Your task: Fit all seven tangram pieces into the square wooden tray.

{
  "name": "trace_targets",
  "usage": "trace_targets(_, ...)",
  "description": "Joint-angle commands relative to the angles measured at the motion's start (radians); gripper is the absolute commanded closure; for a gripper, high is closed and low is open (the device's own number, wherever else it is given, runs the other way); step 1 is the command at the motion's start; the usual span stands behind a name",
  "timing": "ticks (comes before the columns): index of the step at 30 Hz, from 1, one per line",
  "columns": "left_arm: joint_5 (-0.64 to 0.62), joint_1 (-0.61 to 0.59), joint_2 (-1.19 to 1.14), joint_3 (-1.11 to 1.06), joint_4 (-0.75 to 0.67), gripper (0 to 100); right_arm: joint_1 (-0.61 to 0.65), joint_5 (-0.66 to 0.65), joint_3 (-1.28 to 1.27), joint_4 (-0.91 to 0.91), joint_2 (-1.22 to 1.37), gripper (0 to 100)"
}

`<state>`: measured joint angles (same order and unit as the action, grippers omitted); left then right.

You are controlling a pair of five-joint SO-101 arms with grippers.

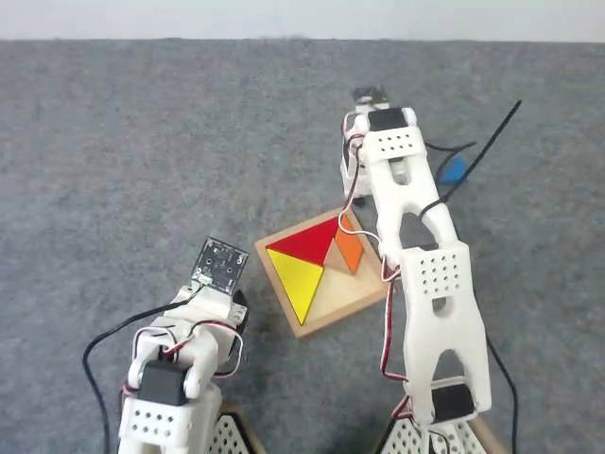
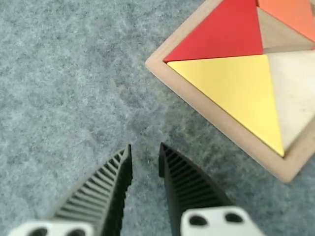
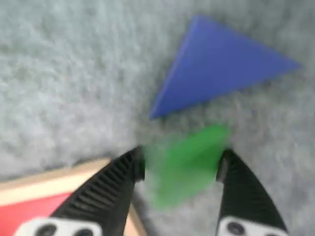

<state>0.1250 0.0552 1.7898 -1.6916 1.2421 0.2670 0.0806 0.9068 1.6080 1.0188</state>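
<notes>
1. Your right gripper (image 3: 179,158) is out past the far corner of the wooden tray (image 2: 211,110). Its fingers are spread wide on either side of the green piece (image 3: 184,167), which lies on the grey carpet (image 1: 142,142) just off that corner. I read that straddle as the set-up for a pinch (I can't tell whether either pad touches the green edge yet).
2. The blue triangle (image 3: 216,73) lies flat just beyond the green piece, near it but apart. If you close here, you should catch the green piece alone.
3. Your left gripper (image 2: 145,160) hangs low over bare carpet beside the tray's near-left corner. Its fingers are drawn close with a slim gap and nothing between them. It is probably parked there to stay out of the right arm's way.
4. In the tray, the red triangle (image 1: 307,241) and the yellow triangle (image 1: 298,279) share an edge and fill the left half. The orange piece (image 1: 349,249) sits against the red triangle, and the rest of the floor is bare wood.
5. The count is three pieces seated and three loose on the carpet, so six of the seven. There are also two arms and one tray.
</notes>
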Motion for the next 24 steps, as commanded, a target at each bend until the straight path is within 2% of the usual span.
trace_targets(1, -0.006, 0.002, 0.002, 0.007, 0.005, 91, -0.015, -0.014, 0.021, 0.044, -0.016, 76.0)
trace_targets(10, -0.006, 0.002, 0.002, 0.007, 0.005, 91, -0.044, 0.026, 0.048, -0.001, -0.016, 76.6)
trace_targets(14, -0.006, 0.002, 0.002, 0.007, 0.005, 91, -0.082, 0.018, 0.068, 0.004, -0.019, 86.4)
trace_targets(17, -0.006, 0.002, 0.002, 0.007, 0.005, 91, -0.102, -0.038, 0.104, 0.005, -0.01, 90.5)
trace_targets(24, -0.006, 0.002, 0.002, 0.007, 0.005, 91, -0.111, -0.137, 0.123, 0.007, -0.021, 90.9)
